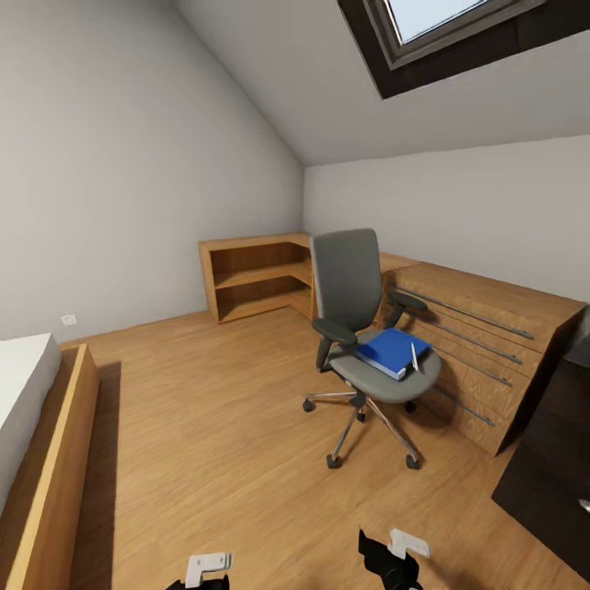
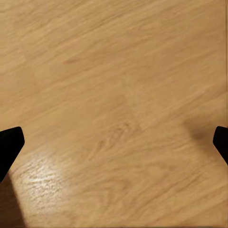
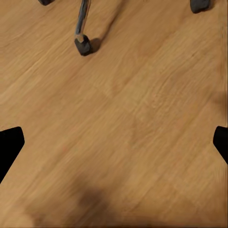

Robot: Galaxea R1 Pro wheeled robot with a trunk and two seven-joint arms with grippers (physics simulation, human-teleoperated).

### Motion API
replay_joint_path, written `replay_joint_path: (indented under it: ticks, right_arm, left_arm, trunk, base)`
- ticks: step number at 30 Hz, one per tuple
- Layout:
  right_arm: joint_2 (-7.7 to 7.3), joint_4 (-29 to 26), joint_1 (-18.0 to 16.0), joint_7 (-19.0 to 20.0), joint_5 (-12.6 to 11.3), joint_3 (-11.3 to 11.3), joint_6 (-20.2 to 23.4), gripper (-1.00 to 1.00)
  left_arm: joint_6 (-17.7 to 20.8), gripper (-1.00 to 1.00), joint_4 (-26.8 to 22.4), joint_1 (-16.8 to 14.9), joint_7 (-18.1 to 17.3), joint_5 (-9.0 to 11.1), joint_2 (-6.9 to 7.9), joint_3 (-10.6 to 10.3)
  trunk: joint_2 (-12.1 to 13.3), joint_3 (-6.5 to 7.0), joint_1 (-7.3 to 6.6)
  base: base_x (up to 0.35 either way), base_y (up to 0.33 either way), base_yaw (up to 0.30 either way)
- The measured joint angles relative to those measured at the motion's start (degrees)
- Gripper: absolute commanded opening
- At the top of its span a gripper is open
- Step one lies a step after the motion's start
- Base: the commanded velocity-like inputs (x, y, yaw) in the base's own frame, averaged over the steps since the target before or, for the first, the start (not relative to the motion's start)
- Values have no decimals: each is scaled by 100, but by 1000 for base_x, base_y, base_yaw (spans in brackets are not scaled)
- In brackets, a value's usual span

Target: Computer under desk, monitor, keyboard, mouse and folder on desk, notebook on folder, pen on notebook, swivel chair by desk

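Swivel chair [image 1: 360, 328], grey upholstered, chrome star base, is seen centre-right on wooden floor [image 1: 213, 426]; bright blue folder [image 1: 392, 351] and slim white pen [image 1: 414, 357] are carried on its seat. Left gripper [image 2: 114, 145] and right gripper [image 3: 114, 147] are spread wide, nothing held.

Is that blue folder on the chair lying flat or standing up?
Lying flat. The folder rests with its broad face up on the swivel chair seat, and a pen lies across its top.

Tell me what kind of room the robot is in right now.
Most likely an attic bedroom: a bed with a wooden frame sits at the left, a skylight is set into the sloped ceiling, and a swivel chair stands beside a wooden drawer chest.
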Motion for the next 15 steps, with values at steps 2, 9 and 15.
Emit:
replay_joint_path:
  ticks: [2,9,15]
  right_arm:
    - [12,57,0,2,-1,-1,-82,100]
    - [29,181,0,3,-2,-1,-267,100]
    - [27,274,1,3,-7,-2,-303,100]
  left_arm:
    - [-52,100,60,1,0,-1,-1,0]
    - [-133,100,154,1,1,-1,-16,-1]
    - [-149,100,174,-1,1,4,-24,10]
  trunk:
    - [80,42,-44]
    - [361,178,-198]
    - [602,287,-327]
  base:
    - [0,0,-267]
    - [0,0,-281]
    - [-100,0,-293]
